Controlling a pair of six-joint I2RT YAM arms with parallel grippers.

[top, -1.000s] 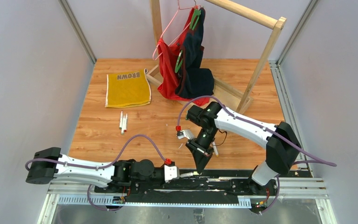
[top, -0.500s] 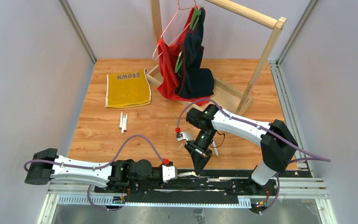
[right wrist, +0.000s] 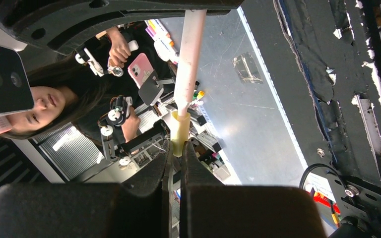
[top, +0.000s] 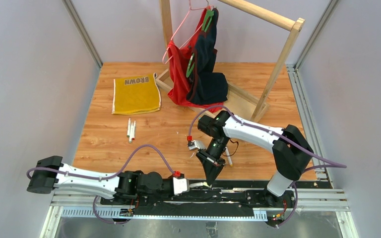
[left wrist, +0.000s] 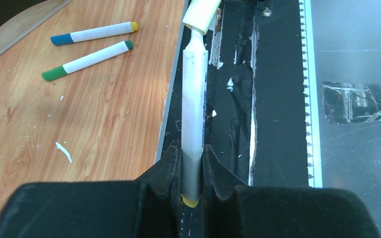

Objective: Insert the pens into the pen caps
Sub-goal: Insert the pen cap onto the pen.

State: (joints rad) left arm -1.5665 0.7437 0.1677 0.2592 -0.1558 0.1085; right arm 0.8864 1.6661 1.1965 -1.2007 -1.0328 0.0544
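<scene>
Left pincer (left wrist: pixel 192 163) is clamped on a white-barrelled pen (left wrist: pixel 194 99). Its long axis runs straight out ahead of the fingers, the yellow end lodged at the pincer's root and the tip pointed away. That tip is seated in a pale yellow cap (left wrist: pixel 201 15), which is gripped by the right pincer (right wrist: pixel 177 153). Two capped pens (left wrist: pixel 87 59) lie on the surface (left wrist: pixel 104 129), ahead-left of the left pincer. "BROWN" is printed on a yellow cloth (top: pixel 136 94).
</scene>
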